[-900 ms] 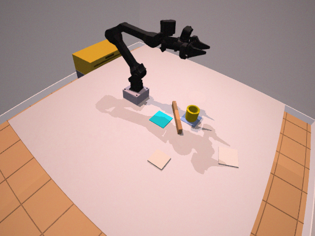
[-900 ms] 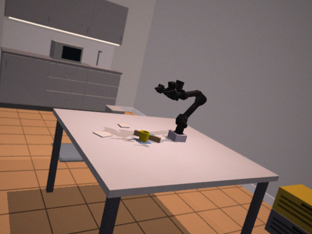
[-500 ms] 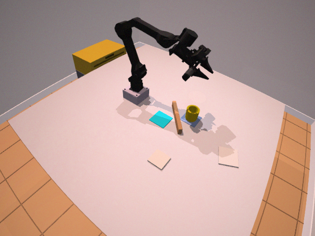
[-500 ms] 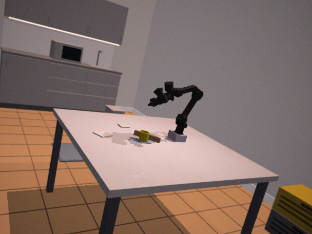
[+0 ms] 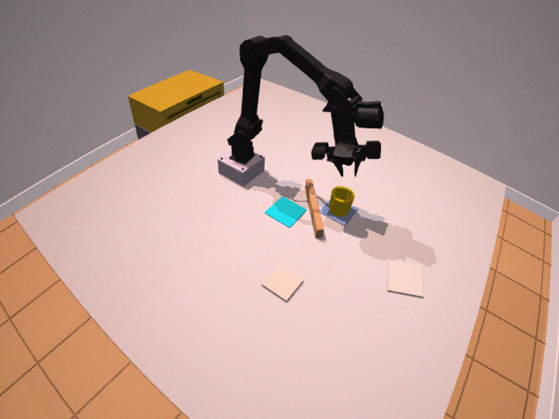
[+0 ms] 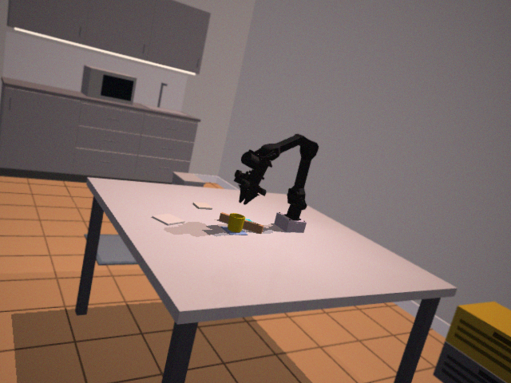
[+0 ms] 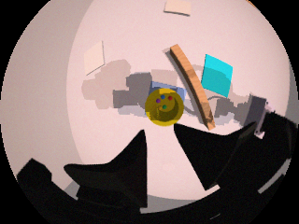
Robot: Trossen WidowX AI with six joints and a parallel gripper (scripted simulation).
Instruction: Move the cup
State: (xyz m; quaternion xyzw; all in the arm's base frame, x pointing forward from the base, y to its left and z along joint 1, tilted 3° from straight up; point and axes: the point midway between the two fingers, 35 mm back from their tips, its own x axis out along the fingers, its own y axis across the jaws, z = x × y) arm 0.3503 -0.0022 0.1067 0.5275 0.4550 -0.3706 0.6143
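A yellow cup (image 5: pixel 341 201) (image 6: pixel 235 223) (image 7: pixel 164 119) stands upright on the blue pad (image 5: pixel 347 220) (image 6: pixel 241 233) (image 7: pixel 174 90). In the wrist view several small coloured marbles (image 7: pixel 163 100) lie inside it. The other pad, a cyan one (image 5: pixel 286 211) (image 7: pixel 217 76), lies flat on the other side of the wooden bar; in the exterior view it is mostly hidden behind the bar. My gripper (image 5: pixel 348 175) (image 6: pixel 242 203) (image 7: pixel 159 130) is partly open and empty. It points down and hangs above the cup, with a gap between the fingertips and the rim.
A wooden bar (image 5: pixel 314 209) (image 6: pixel 253 226) (image 7: pixel 192 86) lies between the two pads. Two pale square tiles lie farther off, one (image 5: pixel 282 283) (image 6: pixel 202 205) (image 7: pixel 177 7) on the bar's side and one (image 5: pixel 405 278) (image 6: pixel 168 219) (image 7: pixel 94 58) on the cup's side. The arm's base (image 5: pixel 241 168) (image 6: pixel 290 223) stands beyond the cyan pad.
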